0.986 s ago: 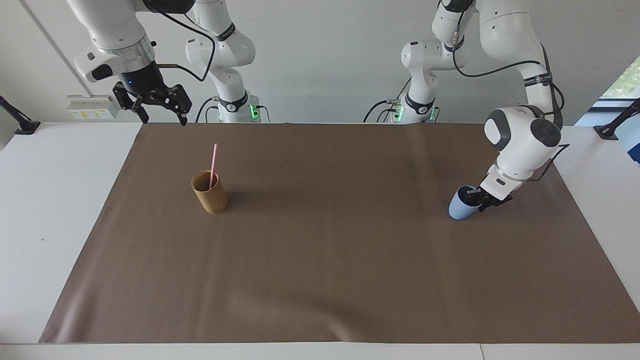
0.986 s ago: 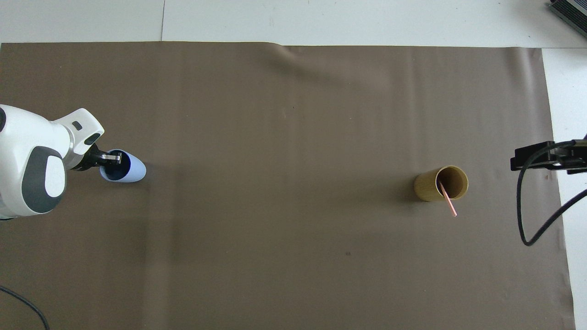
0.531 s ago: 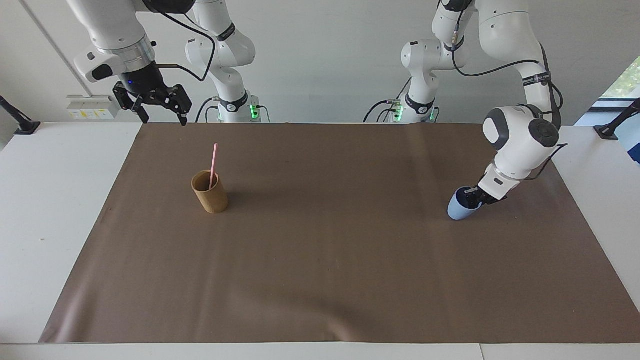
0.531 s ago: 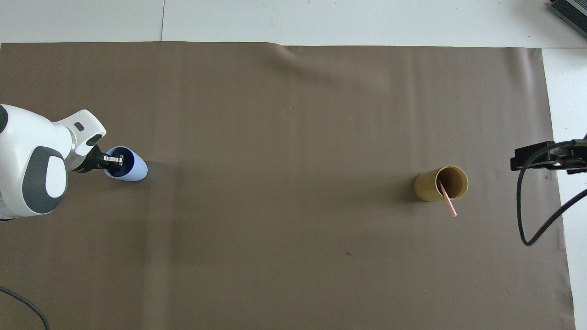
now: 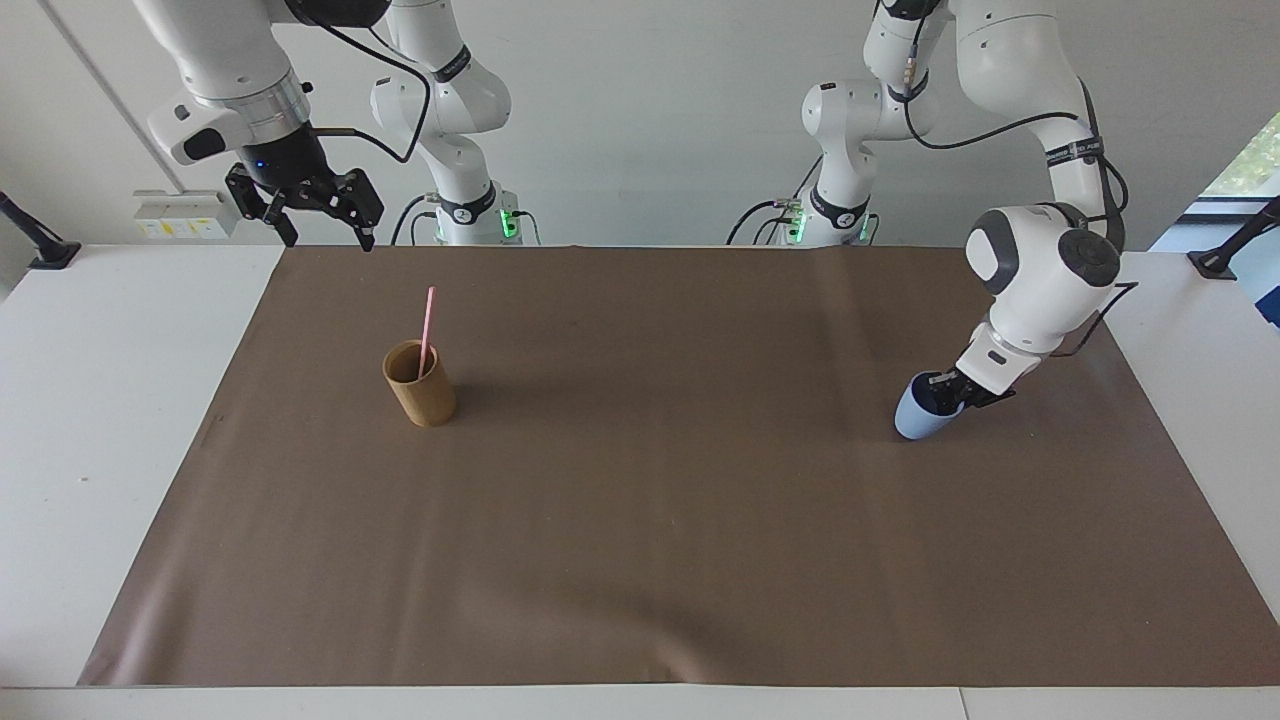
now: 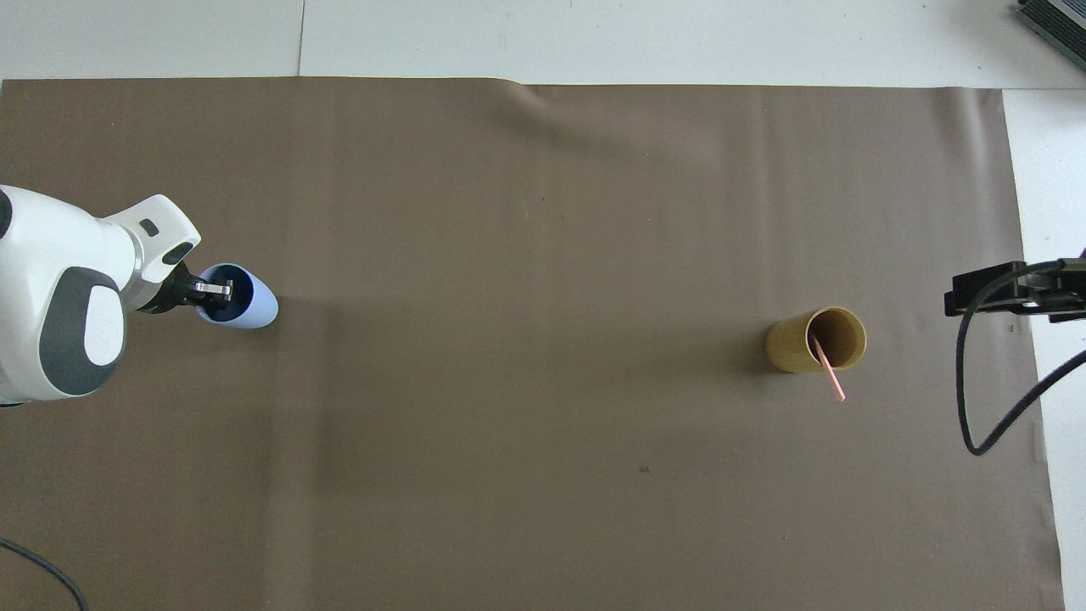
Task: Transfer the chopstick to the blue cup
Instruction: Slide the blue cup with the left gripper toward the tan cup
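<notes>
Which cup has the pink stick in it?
The tan-brown cup, standing upright at the right arm's end of the table, holds the pink stick. The blue cup is tilted, gripped at its rim by the left hand.

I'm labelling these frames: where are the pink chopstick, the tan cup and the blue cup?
pink chopstick (image 5: 428, 325): facing view, mid-shaft above the rim.
tan cup (image 5: 425, 400): facing view, outer wall.
blue cup (image 6: 261, 305): overhead view, outer wall.
</notes>
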Motion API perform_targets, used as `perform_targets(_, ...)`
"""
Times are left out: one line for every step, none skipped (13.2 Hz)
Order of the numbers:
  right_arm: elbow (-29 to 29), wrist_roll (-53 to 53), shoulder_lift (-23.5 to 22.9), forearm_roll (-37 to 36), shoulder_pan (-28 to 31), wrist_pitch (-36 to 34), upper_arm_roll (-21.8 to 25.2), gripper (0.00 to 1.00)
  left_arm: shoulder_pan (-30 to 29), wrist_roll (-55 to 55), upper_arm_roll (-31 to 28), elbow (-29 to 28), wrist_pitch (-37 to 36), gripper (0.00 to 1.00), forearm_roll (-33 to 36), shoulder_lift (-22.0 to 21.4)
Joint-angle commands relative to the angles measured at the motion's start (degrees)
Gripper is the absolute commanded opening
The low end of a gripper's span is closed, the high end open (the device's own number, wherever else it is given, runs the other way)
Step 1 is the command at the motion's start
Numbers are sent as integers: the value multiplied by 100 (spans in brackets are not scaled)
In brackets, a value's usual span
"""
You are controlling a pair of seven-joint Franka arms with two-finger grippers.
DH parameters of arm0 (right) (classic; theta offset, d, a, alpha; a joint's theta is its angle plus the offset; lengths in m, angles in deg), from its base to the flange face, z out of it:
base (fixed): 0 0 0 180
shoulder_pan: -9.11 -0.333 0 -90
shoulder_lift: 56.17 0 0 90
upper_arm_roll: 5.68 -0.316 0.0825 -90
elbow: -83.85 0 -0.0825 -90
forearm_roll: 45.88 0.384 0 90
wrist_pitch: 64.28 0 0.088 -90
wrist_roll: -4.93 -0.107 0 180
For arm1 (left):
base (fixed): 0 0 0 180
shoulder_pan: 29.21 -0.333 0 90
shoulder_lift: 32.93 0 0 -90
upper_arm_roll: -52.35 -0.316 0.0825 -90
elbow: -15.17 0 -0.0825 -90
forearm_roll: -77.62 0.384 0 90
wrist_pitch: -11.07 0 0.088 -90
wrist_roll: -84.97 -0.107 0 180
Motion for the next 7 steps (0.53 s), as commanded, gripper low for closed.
perform_targets(-147, 168, 130, 73, 125, 79, -66, 100, 530, 382, -70, 110, -136, 0, -40, -80)
perform_targets(-147, 168, 130, 73, 125, 79, -66, 100, 723, 601, -70, 128, -100, 0, -31, -71)
perform_targets(-147, 168, 130, 73, 125, 79, -66, 100, 1004, 882, -53, 154, -65, 0, -40, -54)
perform_targets(-147, 168, 130, 73, 125, 79, -66, 100, 1328, 1242, -53, 189, -65, 0, -40, -53)
perform_targets(-147, 168, 130, 73, 125, 79, -66, 100, 1671, 1645, -53, 198, -39, 0, -40, -62)
perform_targets(-147, 168, 130, 73, 125, 79, -66, 100, 2040, 2032, -53, 198, -21, 0, -40, -62)
perform_targets(-147, 168, 130, 73, 125, 79, -66, 100, 2374, 2384, -53, 198, 57, 0, -40, -1)
